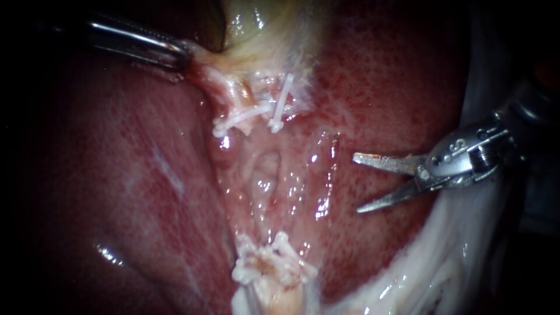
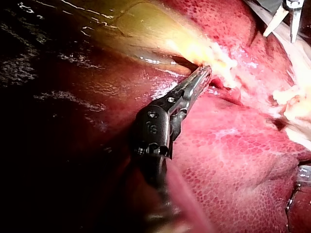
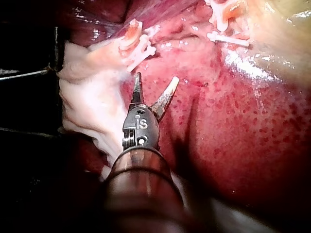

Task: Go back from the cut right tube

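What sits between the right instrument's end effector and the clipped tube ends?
Nothing visible. The right instrument, jaws open and empty, hangs over bare liver, apart from the upper clips and the lower clipped stump; only liver surface lies between.

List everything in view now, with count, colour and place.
liver: one, dark red, surrounds everything.
gallbladder: one, yellowish, top of the endoscope view.
upper clips: two, white, just below the gallbladder.
lower clips: cluster, count unclear, white, bottom centre.
pale tissue: one band, whitish, lower right.
left instrument: one, metal, jaws shut on the gallbladder.
right instrument: one, metal, jaws open above the liver, clear of all clips.
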`<action>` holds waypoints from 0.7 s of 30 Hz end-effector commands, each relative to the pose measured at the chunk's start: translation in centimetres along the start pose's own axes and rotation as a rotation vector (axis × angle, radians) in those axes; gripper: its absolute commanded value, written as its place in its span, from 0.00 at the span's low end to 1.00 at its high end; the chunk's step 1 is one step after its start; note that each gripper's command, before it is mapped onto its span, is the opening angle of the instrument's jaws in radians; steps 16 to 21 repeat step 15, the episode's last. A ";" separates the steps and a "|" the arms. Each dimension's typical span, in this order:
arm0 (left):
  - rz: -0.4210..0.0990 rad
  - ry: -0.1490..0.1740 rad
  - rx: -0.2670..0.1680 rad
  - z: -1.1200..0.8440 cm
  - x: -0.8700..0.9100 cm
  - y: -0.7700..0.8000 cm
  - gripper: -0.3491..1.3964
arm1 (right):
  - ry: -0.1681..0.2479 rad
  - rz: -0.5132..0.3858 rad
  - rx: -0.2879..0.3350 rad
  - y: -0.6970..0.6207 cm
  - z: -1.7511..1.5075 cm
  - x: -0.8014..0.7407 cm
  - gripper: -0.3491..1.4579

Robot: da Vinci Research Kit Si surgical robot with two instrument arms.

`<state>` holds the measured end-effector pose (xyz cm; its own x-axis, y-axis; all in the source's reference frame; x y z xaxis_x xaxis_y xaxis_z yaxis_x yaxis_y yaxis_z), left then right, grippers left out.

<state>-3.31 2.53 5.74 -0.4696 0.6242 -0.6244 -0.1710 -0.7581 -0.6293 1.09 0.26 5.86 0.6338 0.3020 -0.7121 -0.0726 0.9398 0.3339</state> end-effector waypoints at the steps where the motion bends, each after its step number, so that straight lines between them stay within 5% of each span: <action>1: 0.002 -0.002 0.000 0.05 -0.03 -0.01 0.00 | 0.001 0.000 0.002 0.00 0.00 0.00 0.99; 6: -0.005 -0.008 -0.011 0.23 -0.17 -0.05 0.00 | 0.002 0.000 0.005 0.00 0.00 0.00 0.99; 21: -0.007 -0.008 -0.017 0.18 -0.13 -0.07 0.00 | 0.013 0.001 0.022 0.01 0.01 0.02 0.99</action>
